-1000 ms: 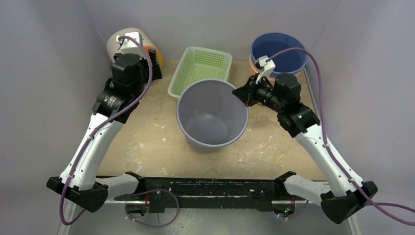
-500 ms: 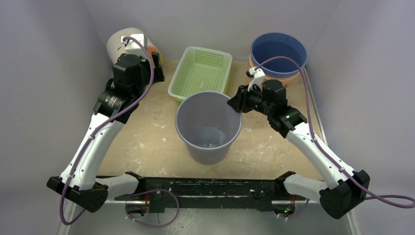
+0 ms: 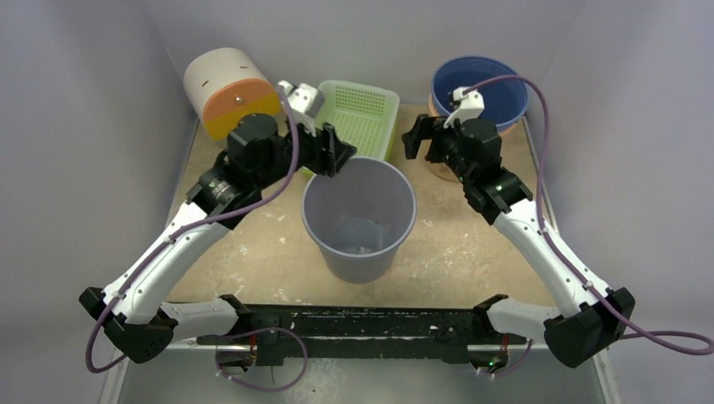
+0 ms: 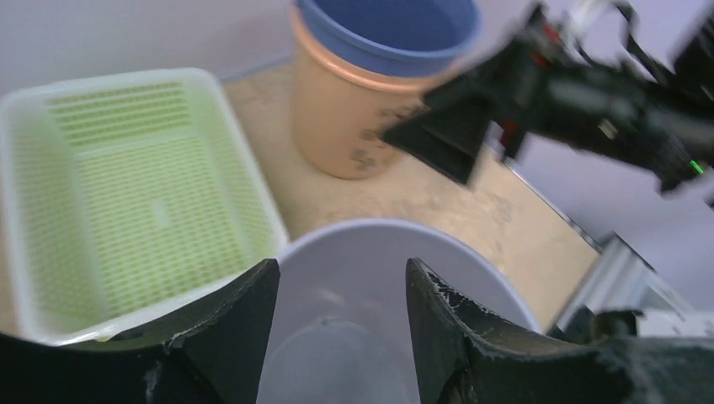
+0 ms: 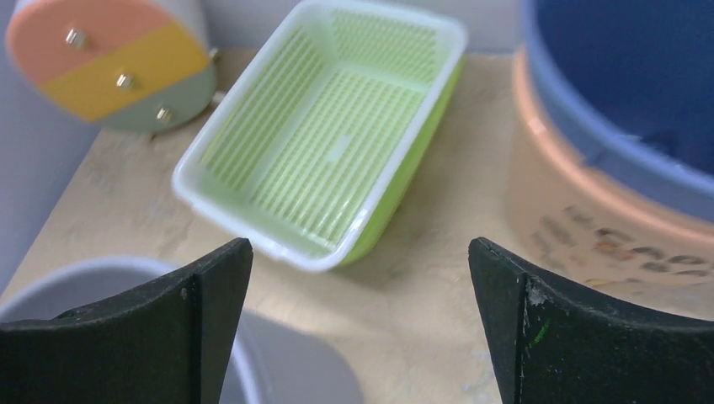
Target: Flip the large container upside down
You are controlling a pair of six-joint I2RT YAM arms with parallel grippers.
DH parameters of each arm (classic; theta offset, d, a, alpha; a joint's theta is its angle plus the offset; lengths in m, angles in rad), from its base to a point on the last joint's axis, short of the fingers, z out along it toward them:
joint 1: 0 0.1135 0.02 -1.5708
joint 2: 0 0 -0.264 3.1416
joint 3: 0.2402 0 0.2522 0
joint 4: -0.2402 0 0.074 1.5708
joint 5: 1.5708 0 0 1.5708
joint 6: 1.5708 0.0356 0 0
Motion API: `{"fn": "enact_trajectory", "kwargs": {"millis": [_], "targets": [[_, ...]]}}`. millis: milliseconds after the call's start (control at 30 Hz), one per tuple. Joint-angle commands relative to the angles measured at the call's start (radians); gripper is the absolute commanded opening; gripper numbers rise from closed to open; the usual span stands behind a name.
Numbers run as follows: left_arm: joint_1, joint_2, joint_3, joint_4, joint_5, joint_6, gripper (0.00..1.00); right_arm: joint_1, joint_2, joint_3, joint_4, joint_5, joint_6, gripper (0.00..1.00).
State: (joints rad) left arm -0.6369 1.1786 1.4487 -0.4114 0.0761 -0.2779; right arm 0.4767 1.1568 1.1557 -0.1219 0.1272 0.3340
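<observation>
soft, even light from above, no glare. weak shadow beside grey bin [image 3: 359, 220] on worktop [image 3: 253, 244]. top view sharp. left wrist pic motion-blurred, esp. top right; right wrist foreground dark, soft.

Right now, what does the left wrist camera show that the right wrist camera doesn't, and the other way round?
Only the left wrist view shows the right gripper, jaws apart, near the orange pot. Only the right wrist view shows the drum lying on its side, its end face orange, yellow and green. Both show the green basket, the rim of the grey container, and the blue tub nested in the orange pot.
</observation>
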Motion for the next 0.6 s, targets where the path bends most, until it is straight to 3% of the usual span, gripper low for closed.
{"fn": "enact_trajectory", "kwargs": {"millis": [0,100,300,567], "targets": [[-0.158,0.027,-0.020,0.090,0.053,0.019,0.54,-0.101,0.051,0.110,0.047,0.118,0.032,1.00],[-0.252,0.059,-0.036,0.103,-0.003,0.029,0.55,-0.194,0.061,0.143,0.088,0.050,0.036,1.00],[-0.390,0.136,-0.054,0.136,-0.100,0.041,0.56,-0.253,0.117,0.258,0.061,0.106,-0.038,1.00],[-0.438,0.247,-0.017,0.101,-0.228,0.007,0.58,-0.306,0.131,0.219,0.070,0.047,-0.040,1.00]]}}
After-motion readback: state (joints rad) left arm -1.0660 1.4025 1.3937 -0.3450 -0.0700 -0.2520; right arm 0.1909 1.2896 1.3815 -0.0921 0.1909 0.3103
